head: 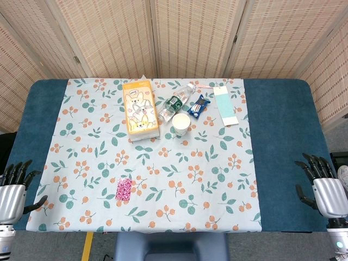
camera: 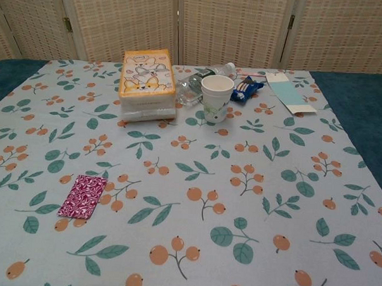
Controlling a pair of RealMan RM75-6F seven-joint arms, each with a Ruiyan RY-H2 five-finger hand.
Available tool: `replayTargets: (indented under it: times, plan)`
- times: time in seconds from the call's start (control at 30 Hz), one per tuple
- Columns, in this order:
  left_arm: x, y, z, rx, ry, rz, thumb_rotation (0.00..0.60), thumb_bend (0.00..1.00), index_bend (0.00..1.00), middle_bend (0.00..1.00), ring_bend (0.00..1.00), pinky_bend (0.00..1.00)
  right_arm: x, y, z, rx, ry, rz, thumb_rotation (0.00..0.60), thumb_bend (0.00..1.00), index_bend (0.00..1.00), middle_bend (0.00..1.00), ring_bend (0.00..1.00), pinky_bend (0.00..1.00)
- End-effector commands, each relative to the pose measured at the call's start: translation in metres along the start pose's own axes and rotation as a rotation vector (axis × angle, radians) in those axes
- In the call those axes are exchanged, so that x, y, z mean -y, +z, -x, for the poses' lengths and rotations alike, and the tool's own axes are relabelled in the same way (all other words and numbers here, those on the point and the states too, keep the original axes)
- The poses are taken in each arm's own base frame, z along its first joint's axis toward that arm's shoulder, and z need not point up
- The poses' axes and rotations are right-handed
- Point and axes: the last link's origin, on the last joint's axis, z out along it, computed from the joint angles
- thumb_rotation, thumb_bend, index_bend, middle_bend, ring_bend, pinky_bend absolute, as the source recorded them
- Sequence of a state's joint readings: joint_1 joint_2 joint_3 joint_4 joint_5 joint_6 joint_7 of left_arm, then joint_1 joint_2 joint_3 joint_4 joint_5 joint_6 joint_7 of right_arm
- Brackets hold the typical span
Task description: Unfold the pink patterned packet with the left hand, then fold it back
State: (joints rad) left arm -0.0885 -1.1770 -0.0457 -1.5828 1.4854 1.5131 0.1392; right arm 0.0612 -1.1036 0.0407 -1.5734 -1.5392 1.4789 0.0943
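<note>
At the counter's near corners, two robot hands hang just off its edge: the left robot hand (head: 15, 187) at about eight o'clock and the right robot hand (head: 322, 185) at about four o'clock in the head view. Both are released, fingers spread and pointing forward, holding nothing and touching nothing; neither shows in the chest view.

One pink patterned packet (head: 124, 188) lies flat and folded on the floral cloth (head: 179, 174) at roughly seven o'clock from the cloth's middle, well apart from the left robot hand and from everything else; the chest view shows it too (camera: 82, 196), slightly tilted.

Toward twelve o'clock sits a cluster, one of each: an orange tissue box (head: 140, 109) with cartoon dogs on top, resting on the cloth; a clear plastic bottle (head: 176, 101) lying on its side just beside the box; a paper cup (head: 181, 124) standing upright in front of the bottle; a blue snack wrapper (head: 198, 106) near the cup; and a flat pale-teal card (head: 225, 106) further toward one o'clock.

The cloth, pale with orange berries and green leaves, covers the middle of a dark teal counter (head: 283, 152). Behind it stand woven folding screens (head: 190, 32).
</note>
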Motion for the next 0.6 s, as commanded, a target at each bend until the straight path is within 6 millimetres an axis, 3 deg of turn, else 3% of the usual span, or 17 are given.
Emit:
replayTargets:
  times: [0.03, 0.6]
  plan:
    - [-0.0007, -0.0002, -0.0001, -0.001, -0.004, 0.002, 0.6, 0.25, 0.29, 0.1, 0.07, 0.0, 0.0001, 0.0, -0.0005, -0.004, 0.0, -0.001, 0.6, 0.48, 0.19, 0.09, 0.03, 0.0]
    - [-0.0069, 0.0035, -0.001, 0.013, -0.001, 0.049, 0.6, 0.25, 0.3, 0.1, 0.07, 0.0, 0.0005, -0.0009, -0.0023, -0.013, 0.001, -0.007, 0.6, 0.48, 0.19, 0.09, 0.03, 0.0]
